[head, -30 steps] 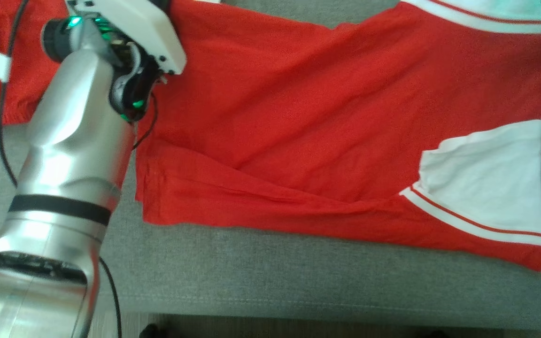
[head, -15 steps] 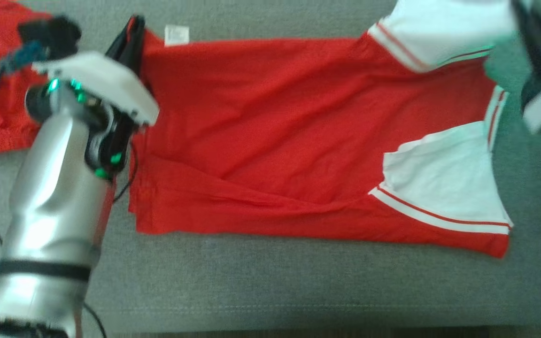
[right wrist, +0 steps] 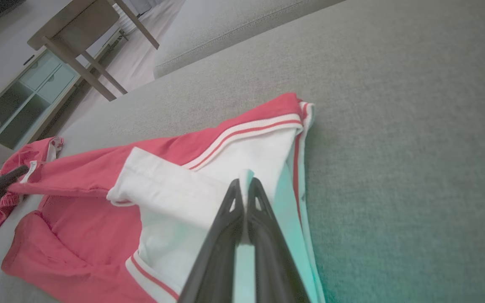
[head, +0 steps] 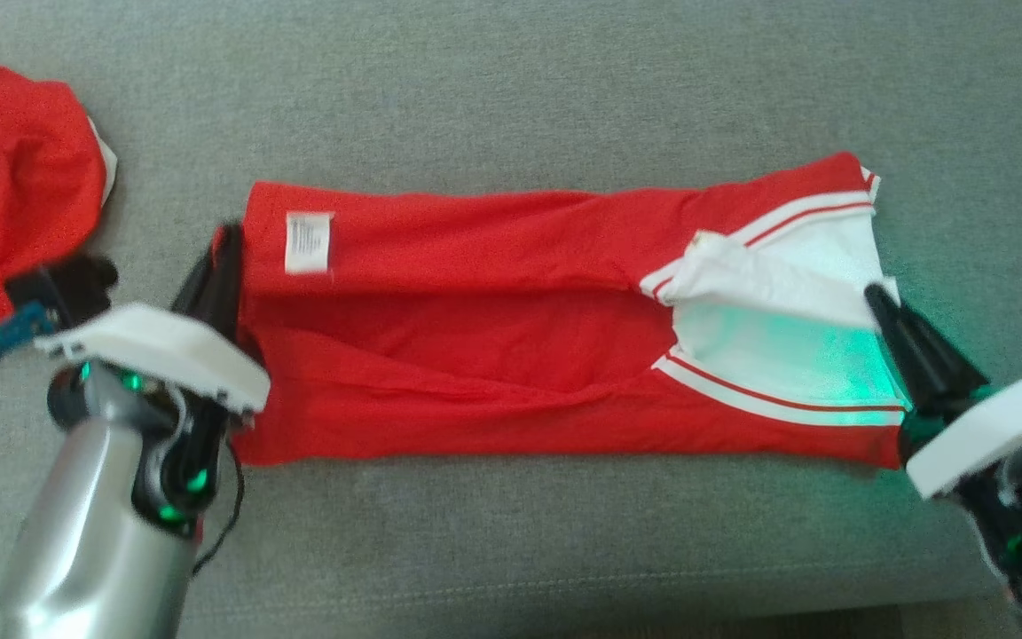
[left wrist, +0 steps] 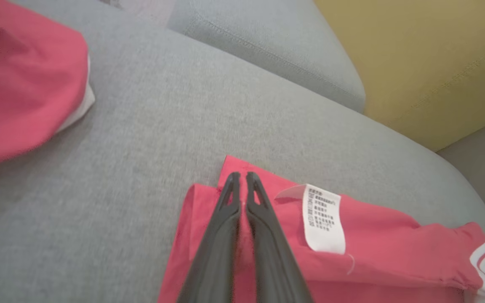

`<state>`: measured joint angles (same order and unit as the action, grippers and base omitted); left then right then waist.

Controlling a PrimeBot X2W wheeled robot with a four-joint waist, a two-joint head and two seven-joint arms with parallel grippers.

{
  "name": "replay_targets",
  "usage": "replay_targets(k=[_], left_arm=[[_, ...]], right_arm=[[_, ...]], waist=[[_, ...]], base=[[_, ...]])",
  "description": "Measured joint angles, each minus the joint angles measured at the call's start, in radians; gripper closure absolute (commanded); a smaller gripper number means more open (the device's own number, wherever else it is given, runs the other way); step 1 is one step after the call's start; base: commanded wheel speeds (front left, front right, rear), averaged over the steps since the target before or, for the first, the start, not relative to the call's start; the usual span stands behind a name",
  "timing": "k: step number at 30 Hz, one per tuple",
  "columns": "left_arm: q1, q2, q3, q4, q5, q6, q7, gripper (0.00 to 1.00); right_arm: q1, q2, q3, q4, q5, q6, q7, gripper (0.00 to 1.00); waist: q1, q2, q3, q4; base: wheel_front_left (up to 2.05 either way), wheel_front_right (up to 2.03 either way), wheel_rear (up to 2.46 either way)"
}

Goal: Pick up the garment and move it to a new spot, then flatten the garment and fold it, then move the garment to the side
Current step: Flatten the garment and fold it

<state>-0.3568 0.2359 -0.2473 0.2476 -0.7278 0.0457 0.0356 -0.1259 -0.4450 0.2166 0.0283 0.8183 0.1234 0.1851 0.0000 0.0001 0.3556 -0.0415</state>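
Note:
The garment (head: pixel 493 355) is red with a white, red-striped sleeve and lies as a long folded strip across the grey sofa seat (head: pixel 511 89). My left gripper (head: pixel 227 238) is shut on its left red edge, beside the white care label (head: pixel 309 241). In the left wrist view the fingertips (left wrist: pixel 230 182) pinch the red fabric (left wrist: pixel 373 248) at the corner. My right gripper (head: pixel 875 293) is shut on the white sleeve end at the right. The right wrist view shows white cloth (right wrist: pixel 175 189) caught between its shut fingers (right wrist: pixel 230 210).
A second red garment (head: pixel 14 177) lies bunched at the far left of the seat. A yellow cushion (left wrist: pixel 427 54) and a grey back cushion (left wrist: pixel 267 46) stand behind. Past the sofa are a wooden table (right wrist: pixel 78 25) and a cabinet (right wrist: pixel 23 97). The seat's front edge (head: pixel 511 586) is near.
The head camera has shifted. Both grippers have drawn the garment's far edge over towards the front, so the wide spread cloth is now a narrower folded strip with the label on top.

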Motion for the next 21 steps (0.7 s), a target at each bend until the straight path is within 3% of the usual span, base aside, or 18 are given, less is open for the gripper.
replay_targets(k=[6, 7, 8, 9, 13, 21], left_arm=[[0.09, 0.005, 0.012, -0.03, -0.034, 0.026, 0.021, 1.0], [0.097, 0.005, 0.012, -0.03, -0.041, 0.026, 0.029, 0.76], [0.103, 0.006, 0.008, -0.029, -0.04, 0.026, 0.035, 0.34], [0.108, 0.006, 0.005, -0.026, -0.04, 0.028, 0.037, 0.0], [0.13, 0.007, -0.002, -0.017, 0.021, 0.065, -0.026, 0.0], [0.184, 0.013, -0.038, -0.069, 0.223, 0.187, -0.236, 0.0]], right_arm=[[0.078, 0.063, -0.051, -0.024, -0.065, 0.0, 0.023, 0.98], [0.084, 0.072, -0.061, -0.024, -0.077, 0.0, 0.028, 0.63], [0.09, 0.082, -0.071, -0.024, -0.092, 0.0, 0.029, 0.16], [0.097, 0.092, -0.08, -0.024, -0.106, 0.0, 0.029, 0.0], [0.114, 0.143, -0.142, -0.032, -0.198, 0.0, -0.027, 0.0], [0.123, 0.251, -0.228, -0.128, -0.412, 0.0, -0.186, 0.0]], waist=[[0.0, 0.0, -0.007, -0.008], [0.0, 0.0, -0.006, -0.007], [0.0, 0.0, -0.006, -0.006], [0.0, 0.0, -0.006, -0.006], [0.0, 0.0, -0.009, -0.005], [0.0, 0.0, -0.037, -0.007]], base=[[0.0, 0.0, 0.0], [0.0, 0.0, 0.0], [0.0, 0.0, 0.0], [0.0, 0.0, 0.0], [0.0, 0.0, 0.0], [0.0, 0.0, 0.0]])
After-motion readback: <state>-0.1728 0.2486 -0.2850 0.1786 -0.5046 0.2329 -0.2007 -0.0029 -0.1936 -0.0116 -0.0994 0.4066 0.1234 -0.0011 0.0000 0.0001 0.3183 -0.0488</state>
